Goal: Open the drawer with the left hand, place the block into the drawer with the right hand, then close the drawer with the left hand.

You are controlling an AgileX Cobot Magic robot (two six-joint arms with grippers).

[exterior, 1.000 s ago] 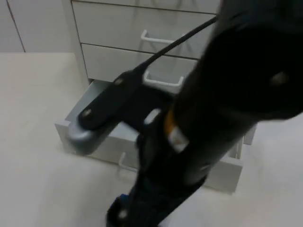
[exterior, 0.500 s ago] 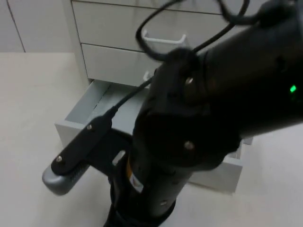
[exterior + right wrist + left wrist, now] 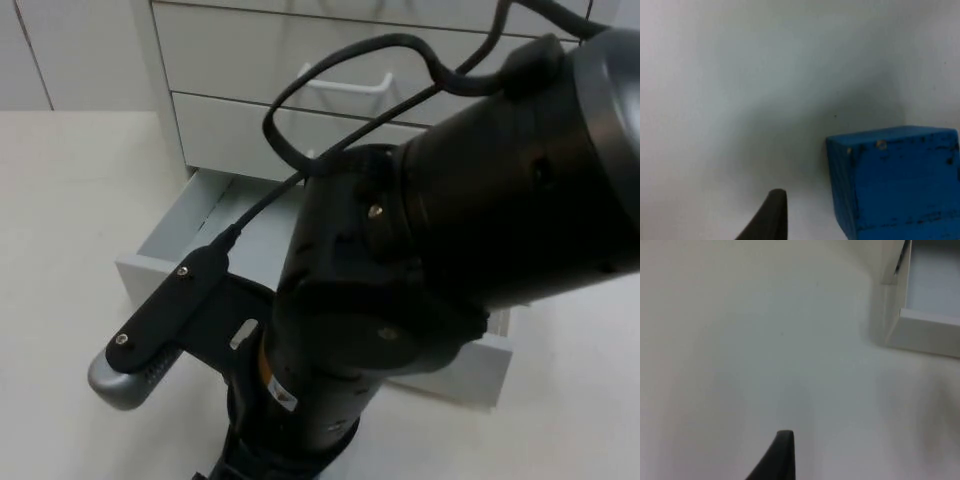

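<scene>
The bottom drawer [image 3: 190, 235] stands pulled out at centre-left of the top view, ready to receive the block [image 3: 895, 182], which sits on the white table [image 3: 740, 75] just beside the right gripper's fingertip [image 3: 771, 215], apparently being lined up for a grasp. The block looks like a cube, 1 face turned toward that wrist camera, with no clear long axis. The left gripper's fingertip [image 3: 780, 455] hangs over bare table near the drawer's corner, probably waiting; I cannot tell how wide either claw stands.

The block [image 3: 895, 182] is bright blue with small dark scuffs and a couple of pale specks near its top edge. The drawer [image 3: 190, 235] and cabinet [image 3: 240, 60] are pale grey-white, with white handles [image 3: 345, 85]. The bench [image 3: 70, 200] is off-white. The arm [image 3: 450, 260] is black with a grey cap.
</scene>
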